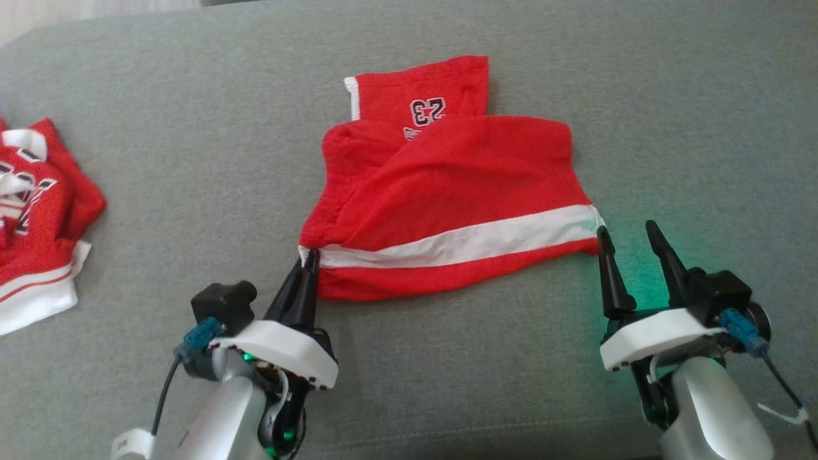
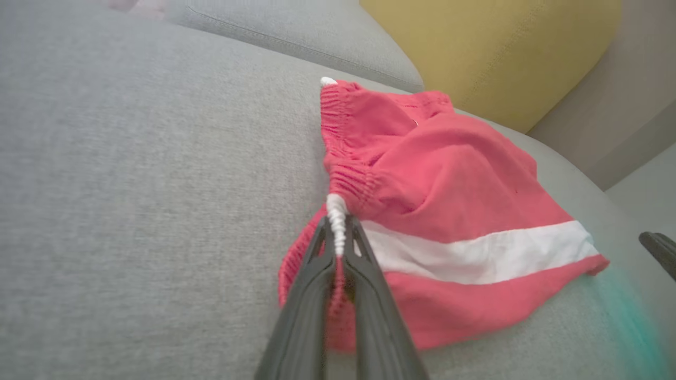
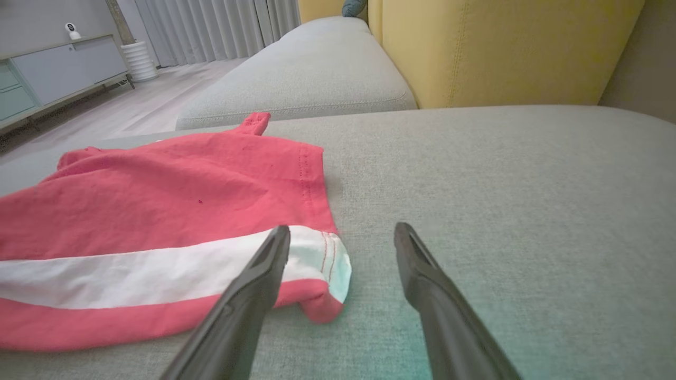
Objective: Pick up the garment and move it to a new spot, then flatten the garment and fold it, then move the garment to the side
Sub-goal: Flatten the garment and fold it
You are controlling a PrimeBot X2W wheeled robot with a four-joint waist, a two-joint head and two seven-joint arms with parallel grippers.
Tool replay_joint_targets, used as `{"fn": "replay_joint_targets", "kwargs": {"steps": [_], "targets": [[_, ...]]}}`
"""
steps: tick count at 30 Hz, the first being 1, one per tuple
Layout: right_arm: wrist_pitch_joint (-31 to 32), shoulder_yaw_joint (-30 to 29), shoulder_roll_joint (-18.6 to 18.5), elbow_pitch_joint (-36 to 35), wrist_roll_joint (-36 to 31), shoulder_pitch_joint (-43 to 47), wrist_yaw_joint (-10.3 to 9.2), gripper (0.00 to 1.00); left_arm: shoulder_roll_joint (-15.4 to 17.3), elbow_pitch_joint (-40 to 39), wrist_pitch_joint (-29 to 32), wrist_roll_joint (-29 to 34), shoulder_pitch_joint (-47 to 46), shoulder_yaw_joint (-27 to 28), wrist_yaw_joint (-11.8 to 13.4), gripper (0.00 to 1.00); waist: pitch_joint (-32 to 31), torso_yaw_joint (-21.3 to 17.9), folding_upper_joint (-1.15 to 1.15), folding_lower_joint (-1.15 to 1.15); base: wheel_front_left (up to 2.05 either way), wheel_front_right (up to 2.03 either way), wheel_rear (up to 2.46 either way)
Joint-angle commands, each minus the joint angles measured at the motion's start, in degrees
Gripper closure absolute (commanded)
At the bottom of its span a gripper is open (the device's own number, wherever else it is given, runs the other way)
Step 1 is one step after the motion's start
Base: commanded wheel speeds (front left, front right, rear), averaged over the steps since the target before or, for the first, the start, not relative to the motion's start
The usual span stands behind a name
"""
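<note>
A pair of red shorts (image 1: 447,191) is laid about midway across the grey sofa seat (image 1: 160,160), well apart from its left edge. The cloth is a soft, finely textured knit, rumpled into shallow folds, with a broad white stripe (image 1: 460,243) running along the near side from one end to the other. One leg is turned up toward the far edge of the seat, and a dark number 23 (image 1: 428,112) with a white outline is seen on it. The gathered elastic waistband (image 2: 348,179) is puckered into fine ridges.

The left claw (image 1: 308,259) is closed tight on the waistband at the left end of the stripe; in the left wrist view a ribbed white strip of that band is pinched between its two long, dark, tapered fingers (image 2: 364,274).

The right claw (image 1: 627,229) is held wide, with nothing between its fingers. It is placed at the right end of the stripe, where the stitched hem curls over; its left finger (image 3: 248,301) is seen just beside that hem, and whether it touches the cloth cannot be told. A green glow is cast on the seat around this claw.

A second red and white garment (image 1: 38,211) is crumpled at the left edge of the seat. The seat is covered in a flat woven fabric, and a yellow backrest (image 3: 501,47) is set behind it.
</note>
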Motion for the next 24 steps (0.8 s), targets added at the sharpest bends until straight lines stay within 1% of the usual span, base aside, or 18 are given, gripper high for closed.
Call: {"fn": "replay_joint_targets", "kwargs": {"steps": [1, 6, 11, 12, 13, 14, 15, 18, 20, 24], "targets": [[-0.4, 1.0, 0.0, -0.7, 1.1, -2.1, 0.42, 0.0, 0.7, -1.7, -0.3, 1.1, -1.3, 2.1, 0.2, 1.0, 0.1, 1.2, 0.0, 0.0, 0.0, 0.0, 0.0], [-0.4, 0.7, 0.0, 2.7, 1.8, -3.4, 0.42, 0.0, 0.7, -1.7, -0.3, 1.7, -0.4, 2.5, 0.4, 1.0, 0.8, 3.4, 0.0, 0.0, 0.0, 0.0, 0.0], [-0.4, 0.6, 0.0, 7.9, 1.1, -5.6, 0.42, 0.0, 0.7, -1.7, -0.3, 1.4, -0.4, 1.7, 0.5, 1.0, 1.5, 4.7, 0.0, 0.0, 0.0, 0.0, 0.0], [-0.4, 0.6, 0.0, 9.2, 0.9, -6.0, 0.42, 0.07, 0.7, -1.7, -0.3, 1.3, -0.4, 1.6, 0.5, 1.0, 1.6, 4.8, 0.0, 0.0, 0.0, 0.0, 0.0], [-0.4, 0.7, 0.0, 10.4, 0.8, -6.5, 0.42, 0.29, 0.7, -1.7, -0.3, 1.3, -0.4, 1.4, 0.5, 1.0, 1.7, 4.9, 0.0, 0.0, 0.0, 0.0, 0.0], [-0.4, 0.8, 0.0, 11.3, 0.7, -7.0, 0.42, 0.62, 0.7, -1.7, -0.3, 1.2, -0.5, 1.3, 0.5, 1.0, 1.8, 5.1, 0.0, 0.0, 0.0, 0.0, 0.0], [-0.4, 0.7, 0.0, 11.7, 0.6, -7.4, 0.42, 1.0, 0.7, -1.6, -0.3, 1.2, -0.6, 1.2, 0.5, 1.0, 1.9, 5.2, 0.0, 0.0, 0.0, 0.0, 0.0], [-0.4, 0.7, 0.0, 11.8, 1.2, -7.9, 0.42, 1.0, 0.7, -1.7, -0.3, 1.3, -1.2, 1.4, 0.7, 1.0, 2.0, 5.4, 0.0, 0.0, 0.0, 0.0, 0.0], [-0.4, 0.3, 0.0, 11.0, 3.0, -7.8, 0.42, 1.0, 0.7, -2.4, -0.3, 1.5, -1.4, 2.2, 1.1, 1.0, 1.5, 5.4, 0.0, 0.0, 0.0, 0.0, 0.0], [-0.4, 0.6, 0.0, 7.5, 4.1, -7.2, 0.42, 1.0, 0.7, -4.8, -0.3, 2.2, -1.0, 4.2, 1.4, 1.0, -0.9, 5.1, 0.0, 0.0, 0.0, 0.0, 0.0]]}}
